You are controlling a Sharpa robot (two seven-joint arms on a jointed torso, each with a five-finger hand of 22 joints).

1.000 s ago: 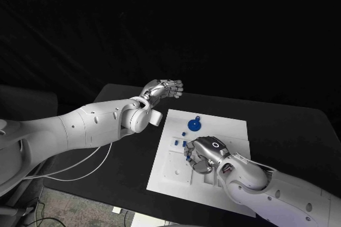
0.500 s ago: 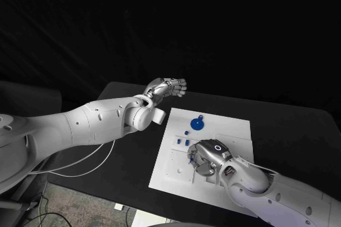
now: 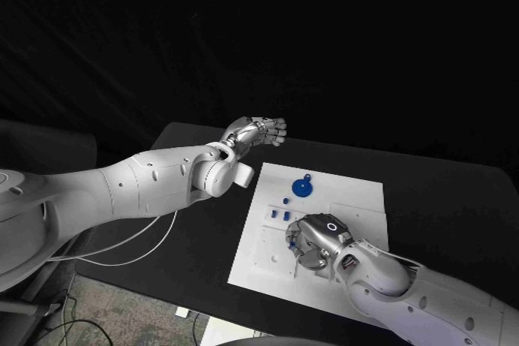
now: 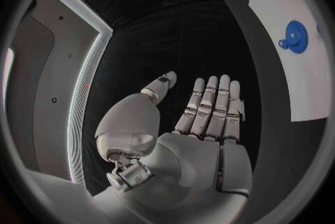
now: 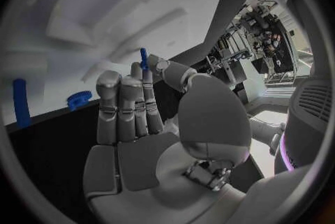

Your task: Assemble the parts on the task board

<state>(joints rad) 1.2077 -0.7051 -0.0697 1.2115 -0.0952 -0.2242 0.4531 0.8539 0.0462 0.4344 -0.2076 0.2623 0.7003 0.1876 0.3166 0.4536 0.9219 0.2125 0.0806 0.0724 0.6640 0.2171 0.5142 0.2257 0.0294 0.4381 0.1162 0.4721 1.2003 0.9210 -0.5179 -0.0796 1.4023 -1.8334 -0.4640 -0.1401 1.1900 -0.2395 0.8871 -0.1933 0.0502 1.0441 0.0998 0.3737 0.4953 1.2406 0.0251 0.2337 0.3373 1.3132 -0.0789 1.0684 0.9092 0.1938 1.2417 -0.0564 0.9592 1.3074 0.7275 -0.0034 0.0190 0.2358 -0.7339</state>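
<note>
Your right hand (image 3: pixel 316 241) is over the near-middle of the task board (image 3: pixel 352 192), palm down. Wrist view shows a small blue peg (image 5: pixel 143 58) pinched betw thumb and a fingertip, other fingers curled and together, so that hand is holding 1 part. Peg's long axis runs roughly along the fingers, tip pointing toward the white board surface; exact tilt can't tell. Board's raised white fixtures (image 5: pixel 133 17) sit right ahead of the peg tip, close but not touching as far as I can see. Your left hand (image 3: pixel 256 131) is up off the table past the board's far-left corner, well apart from every part; wrist view shows fingers straight and side by side, thumb out, nothing in it. Blue gear (image 3: pixel 301 187) lies flat on the board's far part, betw the 2 hands, nearer the right. 3 short blue pieces (image 3: pixel 281 212) lie at the board's left side, just beside the right hand's fingers. Judgement: right hand is mid-placement of the peg, so the next move turns on lining the peg's axis w/ its hole, which is under the hand and hidden. Left hand is too far off to help.
</note>
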